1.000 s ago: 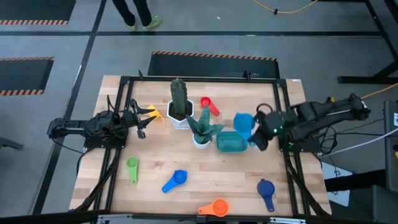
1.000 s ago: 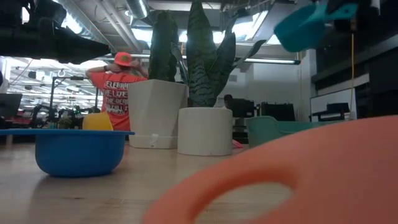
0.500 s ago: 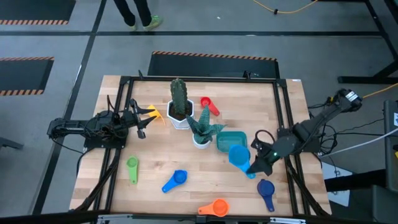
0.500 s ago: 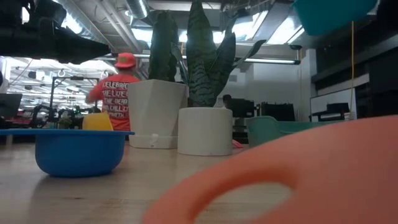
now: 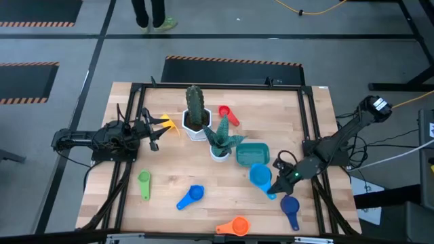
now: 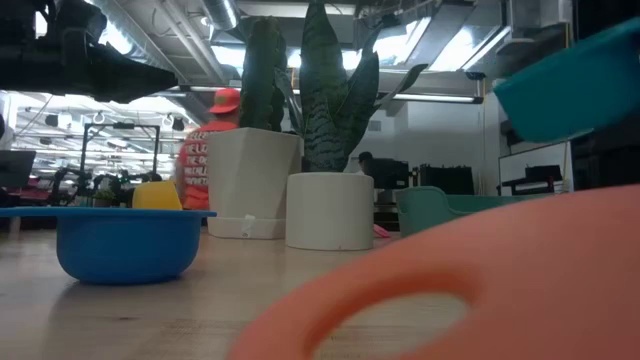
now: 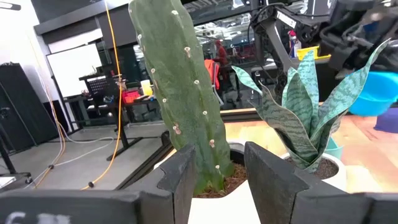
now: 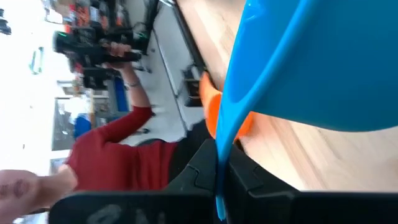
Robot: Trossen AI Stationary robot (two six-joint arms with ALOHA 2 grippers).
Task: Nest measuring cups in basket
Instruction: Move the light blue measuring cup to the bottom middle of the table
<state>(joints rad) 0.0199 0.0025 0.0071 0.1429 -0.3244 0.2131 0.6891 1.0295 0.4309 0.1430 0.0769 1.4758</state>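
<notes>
Nearest the table's front edge lie an orange plastic measuring cup (image 5: 232,226), a dark blue plastic scoop (image 5: 290,208), a mid-blue one (image 5: 190,197) and a green one (image 5: 144,183), spread well apart, so each can probably be picked singly. Just behind them, the right gripper (image 5: 278,187) is pinched tight on the flat handle of a big light-blue plastic measuring cup (image 5: 260,175), its bowl mouth up and clear of the wood, just in front of the shallow teal plastic basket (image 5: 252,154); holding by the handle leaves the bowl free for lowering in. Beside the basket stand a round white pot of snake plant (image 5: 220,141) and a white hexagonal cactus pot (image 5: 195,115), both to its left. Beyond them lie a red scoop (image 5: 228,114) and a yellow scoop (image 5: 165,122). At the left side, the left gripper (image 5: 152,134) waits with fingers spread, holding nothing.
</notes>
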